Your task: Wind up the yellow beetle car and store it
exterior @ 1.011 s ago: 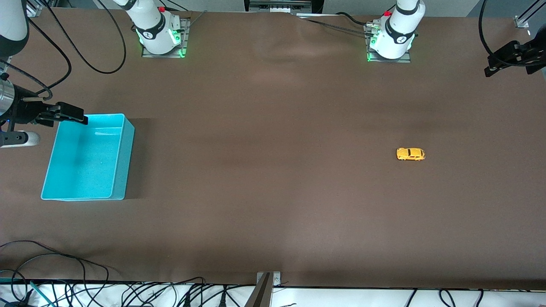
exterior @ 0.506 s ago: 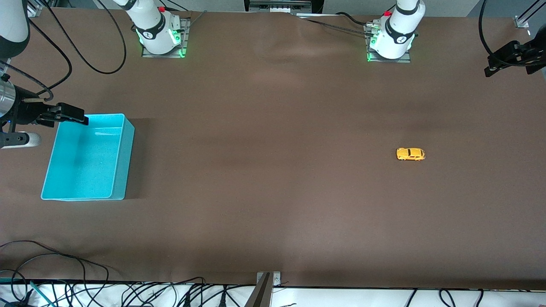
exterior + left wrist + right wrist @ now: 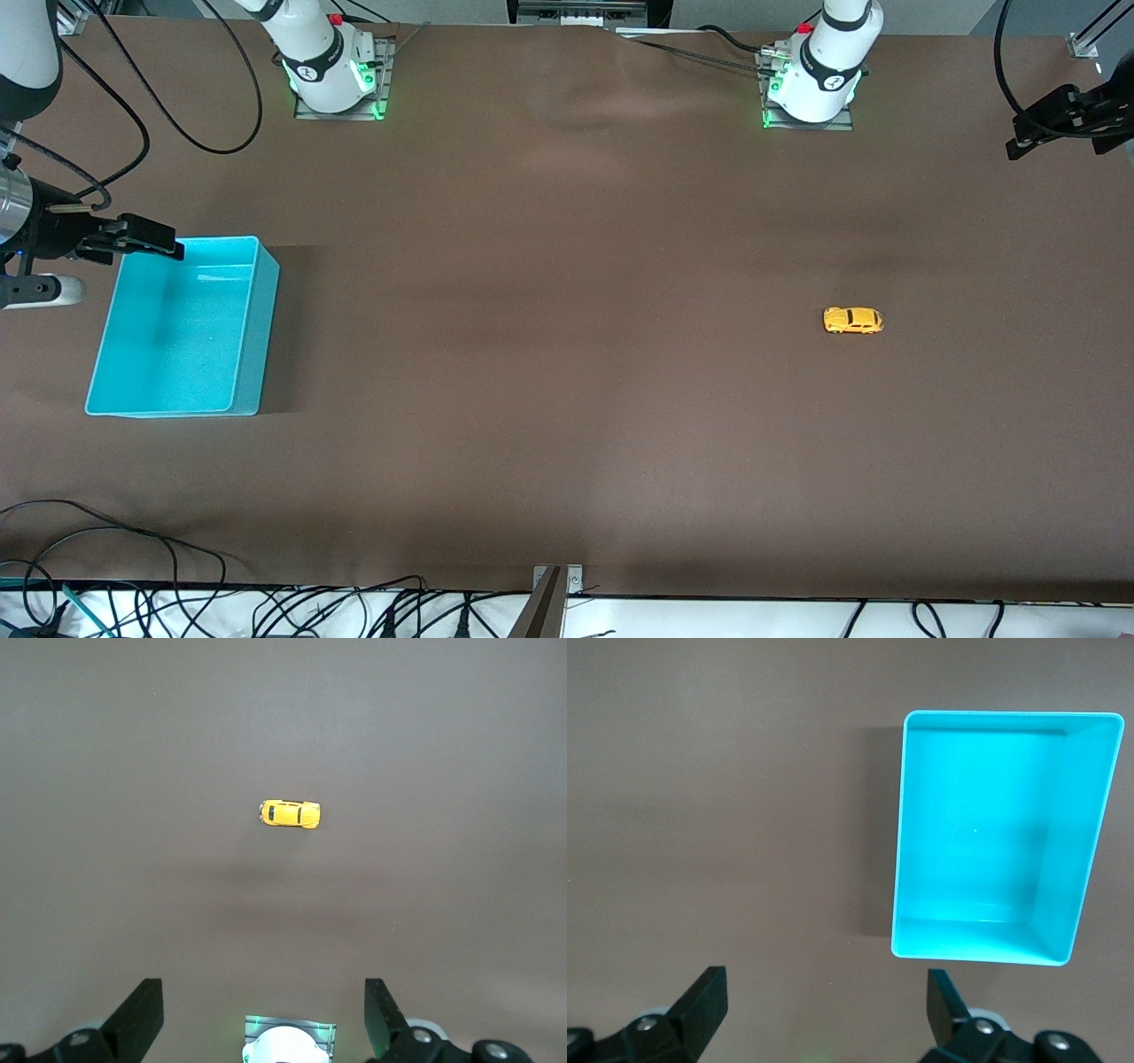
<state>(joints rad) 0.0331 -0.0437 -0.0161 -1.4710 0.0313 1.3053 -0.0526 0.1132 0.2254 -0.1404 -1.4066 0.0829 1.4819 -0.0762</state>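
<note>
Sitting unmoved, yellow beetle car (image 3: pixel 853 321); claws unchanged.

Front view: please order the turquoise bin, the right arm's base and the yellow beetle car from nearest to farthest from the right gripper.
Right gripper is open.
1. Turquoise bin, under it.
2. Right arm's base, table's top edge.
3. Yellow beetle car, left arm's end.

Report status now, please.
Left gripper and right gripper open, high above table. Small yellow beetle toy car untouched on brown table. Nothing near it.
</note>
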